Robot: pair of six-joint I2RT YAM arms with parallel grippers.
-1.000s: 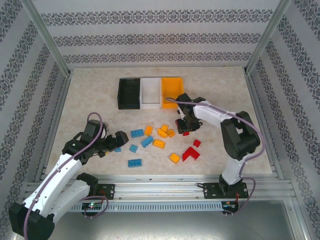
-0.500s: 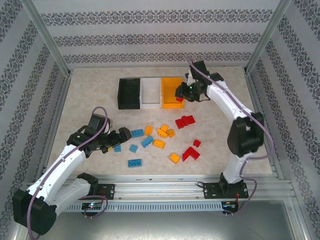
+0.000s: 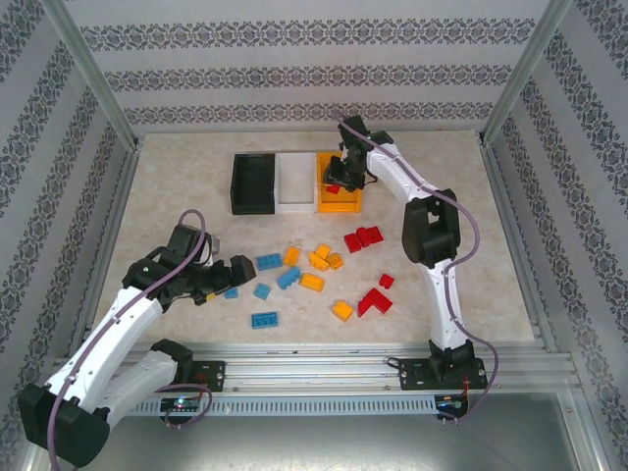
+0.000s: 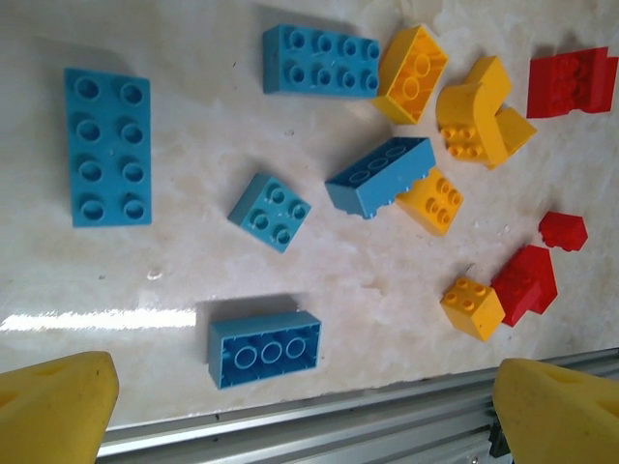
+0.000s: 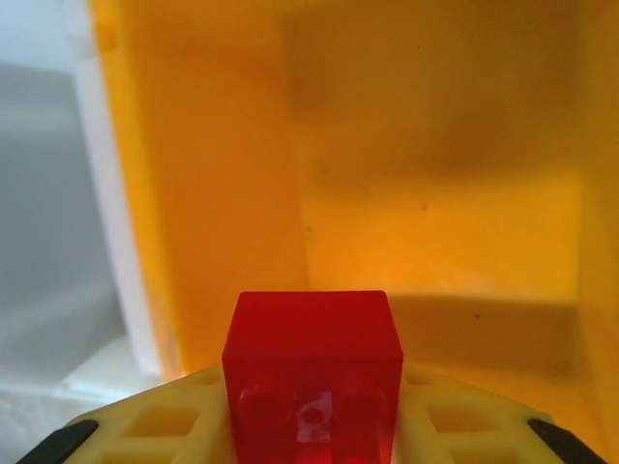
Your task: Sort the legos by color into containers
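Over the yellow container, the right gripper is clenched on 1 red lego. A white container and a black container stand alongside in 1 row. The right wrist view shows yellow walls beyond the brick. The left gripper hangs fully released above loose blue bricks. The left wrist view resolves their studs, with orange bricks and red bricks nearby.

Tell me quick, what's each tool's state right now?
Left tool: open, holding nothing.
Right tool: closed on a red lego, over the yellow container.
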